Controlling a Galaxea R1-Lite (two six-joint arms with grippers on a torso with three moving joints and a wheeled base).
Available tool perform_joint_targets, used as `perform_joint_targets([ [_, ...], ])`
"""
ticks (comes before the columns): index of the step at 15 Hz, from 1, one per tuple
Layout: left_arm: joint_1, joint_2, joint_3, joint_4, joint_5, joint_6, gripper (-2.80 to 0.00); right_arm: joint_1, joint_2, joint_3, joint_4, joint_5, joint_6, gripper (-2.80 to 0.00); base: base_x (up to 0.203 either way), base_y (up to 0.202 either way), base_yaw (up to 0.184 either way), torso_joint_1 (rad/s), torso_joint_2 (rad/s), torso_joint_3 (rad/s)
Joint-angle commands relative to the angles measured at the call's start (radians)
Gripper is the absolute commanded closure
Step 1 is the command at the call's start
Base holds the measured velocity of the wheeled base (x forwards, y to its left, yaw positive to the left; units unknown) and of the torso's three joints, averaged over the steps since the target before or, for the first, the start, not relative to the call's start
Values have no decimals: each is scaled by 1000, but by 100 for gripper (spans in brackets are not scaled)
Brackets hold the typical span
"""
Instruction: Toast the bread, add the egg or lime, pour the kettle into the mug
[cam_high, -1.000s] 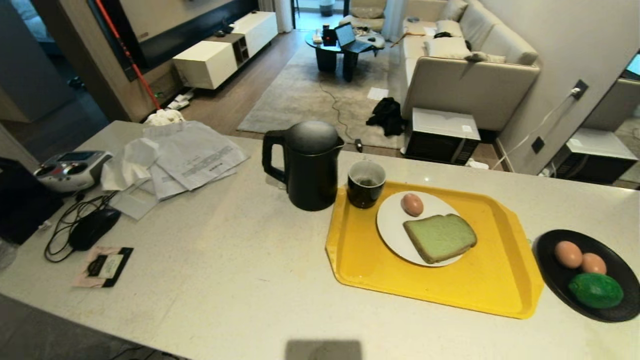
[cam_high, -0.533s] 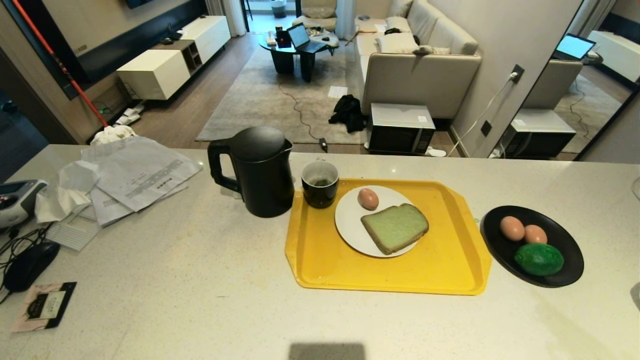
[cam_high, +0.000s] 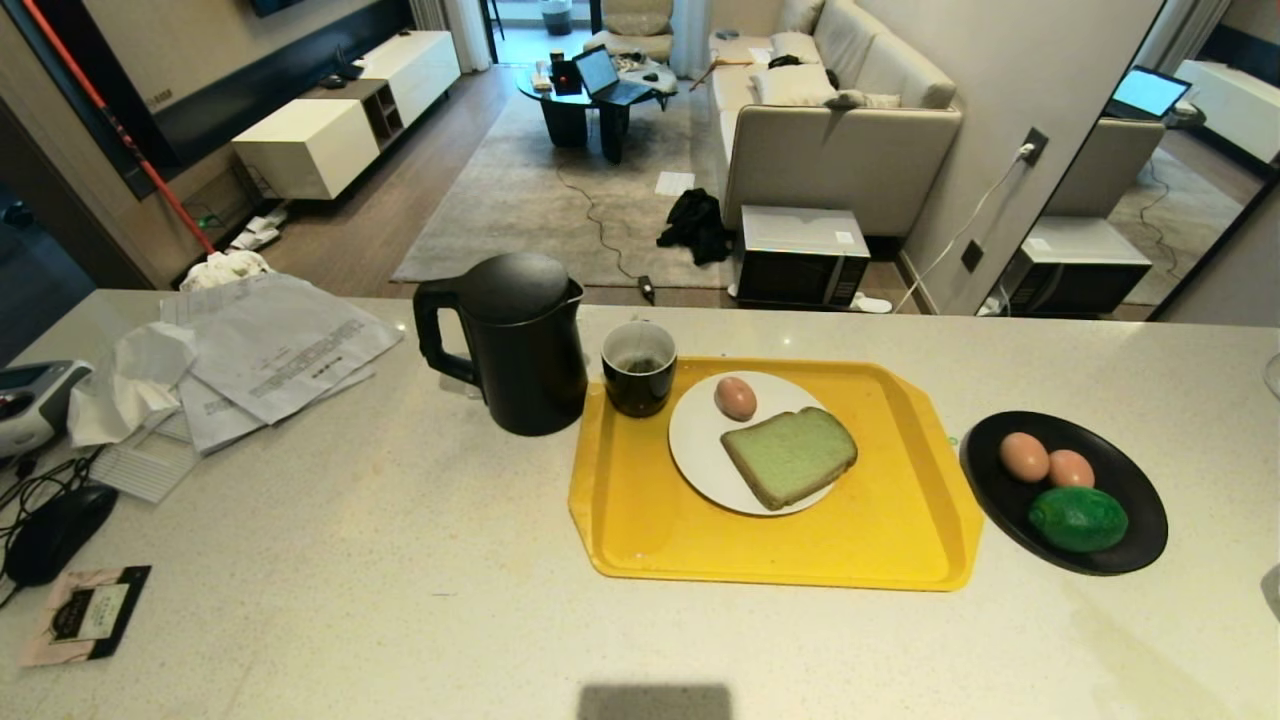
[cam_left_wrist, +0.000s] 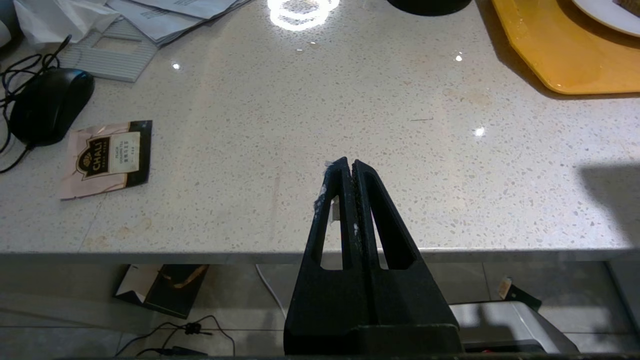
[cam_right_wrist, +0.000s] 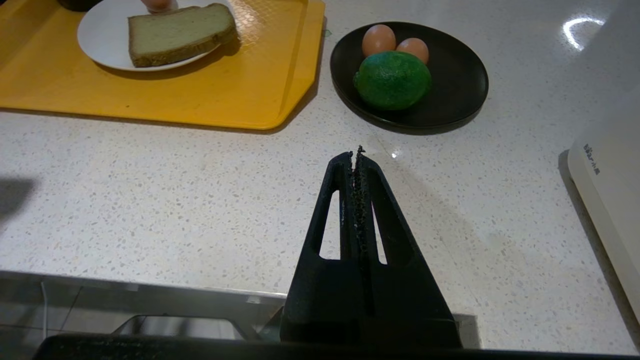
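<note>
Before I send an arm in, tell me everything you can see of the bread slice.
The bread is one squarish slice with a pale green crumb and a brown crust, soft-looking and whole. It lies flat on the white plate, toward the plate's right side, one corner reaching just past the rim over the yellow tray. An egg sits on the same plate just behind it; whether they touch is unclear. No fingers are near it.

Left pincer (cam_left_wrist: 351, 167) closed, empty; right pincer (cam_right_wrist: 356, 159) closed, empty.
</note>
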Motion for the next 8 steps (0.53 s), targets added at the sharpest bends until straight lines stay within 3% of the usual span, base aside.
perform_joint_targets([
  [1, 1, -1, 0, 0, -4, 7, 0, 0, 0, 0, -1, 0, 0, 0, 0, 0, 0, 0, 0, 0],
  [8, 1, -2, 0, 0, 1, 1, 0, 0, 0, 0, -1, 0, 1, 0, 0, 0, 0, 0, 0, 0],
])
